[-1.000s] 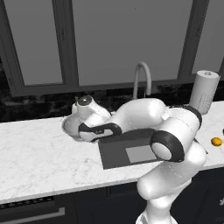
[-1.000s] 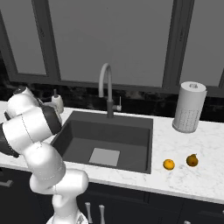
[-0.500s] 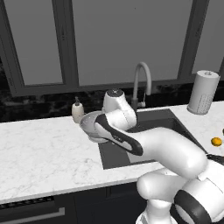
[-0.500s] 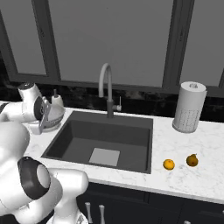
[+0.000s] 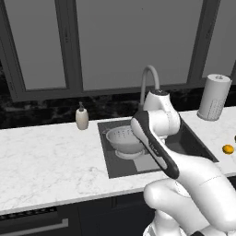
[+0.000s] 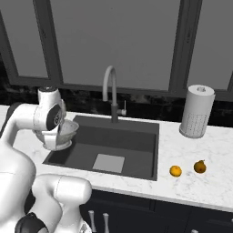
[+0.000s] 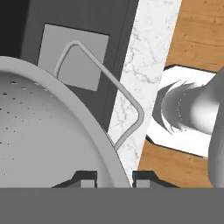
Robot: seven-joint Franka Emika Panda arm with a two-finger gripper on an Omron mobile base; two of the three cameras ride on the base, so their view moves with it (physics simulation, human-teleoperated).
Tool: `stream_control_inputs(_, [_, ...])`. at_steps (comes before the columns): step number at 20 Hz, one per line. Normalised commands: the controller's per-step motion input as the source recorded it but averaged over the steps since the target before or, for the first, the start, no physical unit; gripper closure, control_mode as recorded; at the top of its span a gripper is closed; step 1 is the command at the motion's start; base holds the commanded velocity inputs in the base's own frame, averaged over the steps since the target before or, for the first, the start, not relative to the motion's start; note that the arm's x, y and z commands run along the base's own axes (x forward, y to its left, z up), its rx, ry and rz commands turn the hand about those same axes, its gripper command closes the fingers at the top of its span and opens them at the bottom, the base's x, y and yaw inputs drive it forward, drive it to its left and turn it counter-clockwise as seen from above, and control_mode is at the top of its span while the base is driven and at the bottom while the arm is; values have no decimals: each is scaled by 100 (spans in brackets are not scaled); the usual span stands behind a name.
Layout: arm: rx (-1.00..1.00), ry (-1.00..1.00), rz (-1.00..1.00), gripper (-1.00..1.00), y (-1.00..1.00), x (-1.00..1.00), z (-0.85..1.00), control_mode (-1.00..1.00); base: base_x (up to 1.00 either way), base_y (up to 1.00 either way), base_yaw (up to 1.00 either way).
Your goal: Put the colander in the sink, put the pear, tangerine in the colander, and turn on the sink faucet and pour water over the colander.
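One colander (image 5: 124, 138) over one sink (image 6: 136, 141), end effector (image 7: 114, 177) clamped on its rim, one tangerine (image 6: 175, 171)

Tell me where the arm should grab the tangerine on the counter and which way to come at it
Probably from straight above, fingers closing across the widest part of the tangerine. It is small and round, resting on flat white marble counter right of the sink, so no side is better. The pear sits apart on its right; close front to back to stay off it.

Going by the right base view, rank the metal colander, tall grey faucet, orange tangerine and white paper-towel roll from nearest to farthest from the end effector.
1. Silver metal colander, held at the sink's left.
2. Tall grey gooseneck faucet, behind the basin.
3. Small orange tangerine, right counter.
4. White paper-towel roll, far right; close to the tangerine's rank.
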Motion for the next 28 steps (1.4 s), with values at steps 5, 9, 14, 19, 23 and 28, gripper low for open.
stream_control_inputs(5, [5, 0, 40, 100, -97, -33, 1, -100, 0, 0, 0])
stream_control_inputs(9, [16, 0, 48, 100, -99, -2, 0, -100, 0, 0, 0])
stream_control_inputs(14, [22, 0, 47, 100, -87, 17, 0, -100, 0, 0, 0])
stream_control_inputs(19, [27, 0, 39, 100, -76, 60, 0, -100, 0, 0, 0])
stream_control_inputs(23, [28, 0, 21, 100, -57, 79, 0, -100, 0, 0, 0])
stream_control_inputs(28, [23, 0, 8, 100, -22, 69, -5, -100, 0, 0, 0])
